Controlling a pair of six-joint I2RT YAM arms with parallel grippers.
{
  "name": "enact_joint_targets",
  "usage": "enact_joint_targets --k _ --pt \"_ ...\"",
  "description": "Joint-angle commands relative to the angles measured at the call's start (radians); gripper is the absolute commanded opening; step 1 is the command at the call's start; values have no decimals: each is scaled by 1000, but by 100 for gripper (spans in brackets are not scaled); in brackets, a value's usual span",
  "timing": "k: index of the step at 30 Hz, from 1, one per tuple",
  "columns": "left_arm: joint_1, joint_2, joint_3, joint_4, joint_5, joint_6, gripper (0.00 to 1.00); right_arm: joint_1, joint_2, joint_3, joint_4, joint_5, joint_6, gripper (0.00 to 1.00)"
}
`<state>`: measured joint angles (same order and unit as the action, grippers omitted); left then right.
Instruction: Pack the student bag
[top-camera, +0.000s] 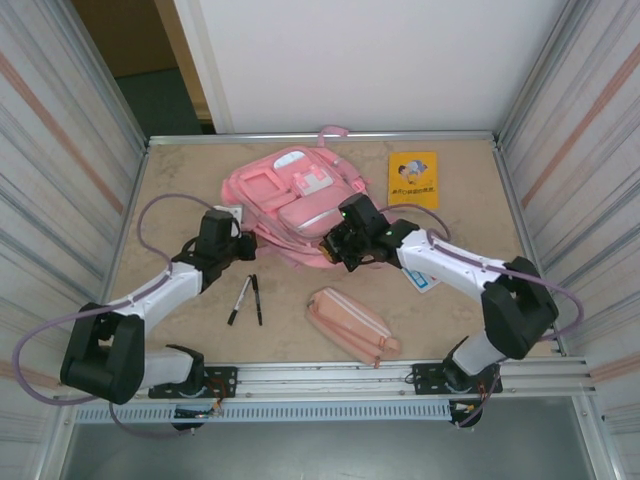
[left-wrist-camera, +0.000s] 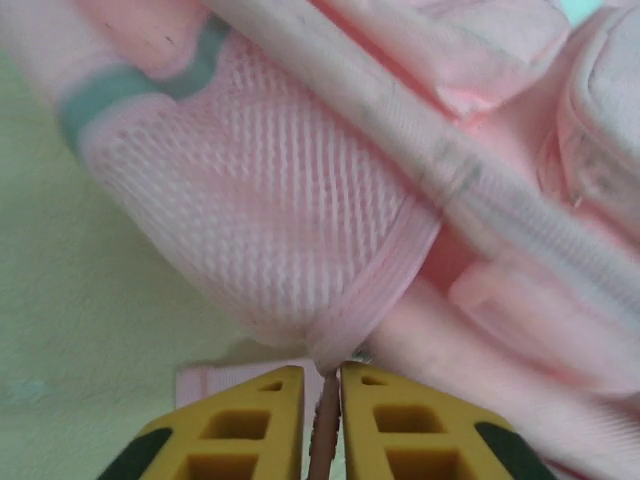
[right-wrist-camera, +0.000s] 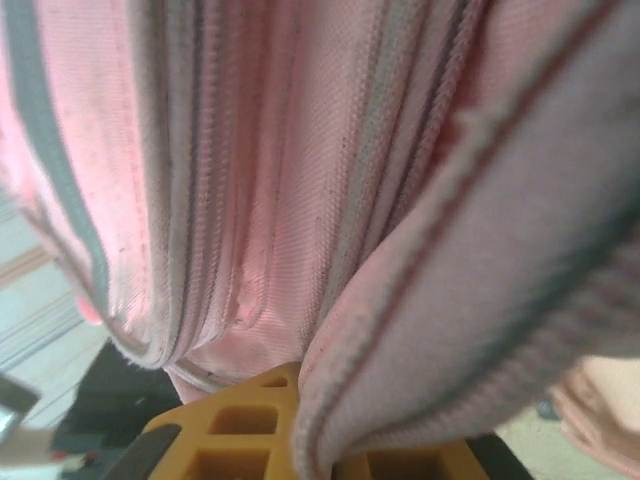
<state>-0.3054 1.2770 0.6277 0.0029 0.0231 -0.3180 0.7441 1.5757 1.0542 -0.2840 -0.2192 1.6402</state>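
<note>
Left wrist: end effector (left-wrist-camera: 322, 375), bag (left-wrist-camera: 260, 200) pinched

Overhead looks down — wrist cameras hug student bag (top-camera: 292, 196).

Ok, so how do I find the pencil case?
Start at the big pink backpack on the table. Come toward the arms' bases: the pencil case lies there, right of two black pens. It's the small, oblong, peach-pink pouch; the pens are thin sticks.
</note>
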Motion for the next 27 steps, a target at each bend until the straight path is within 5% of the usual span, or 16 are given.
enact_joint_targets --k 1,7,12,18,23,27 --pt "21 3 50 -55 39 -58 21 13 64 -5 -2 52 99 22" --pt "20 -89 58 -249 122 -134 40 17 134 34 27 60 81 38" --pt "-28 -246 32 -319 148 -175 52 -9 29 62 -75 169 -84 48" --pt "-233 -378 75 -455 51 -275 60 -250 -217 85 -320 288 -478 61" --pt "-447 -381 134 -521 -66 -323 62 -454 -358 72 -264 188 -900 71" --pt "-562 -339 242 -597 -37 -345 65 -566 -333 151 -391 132 -1027 71"
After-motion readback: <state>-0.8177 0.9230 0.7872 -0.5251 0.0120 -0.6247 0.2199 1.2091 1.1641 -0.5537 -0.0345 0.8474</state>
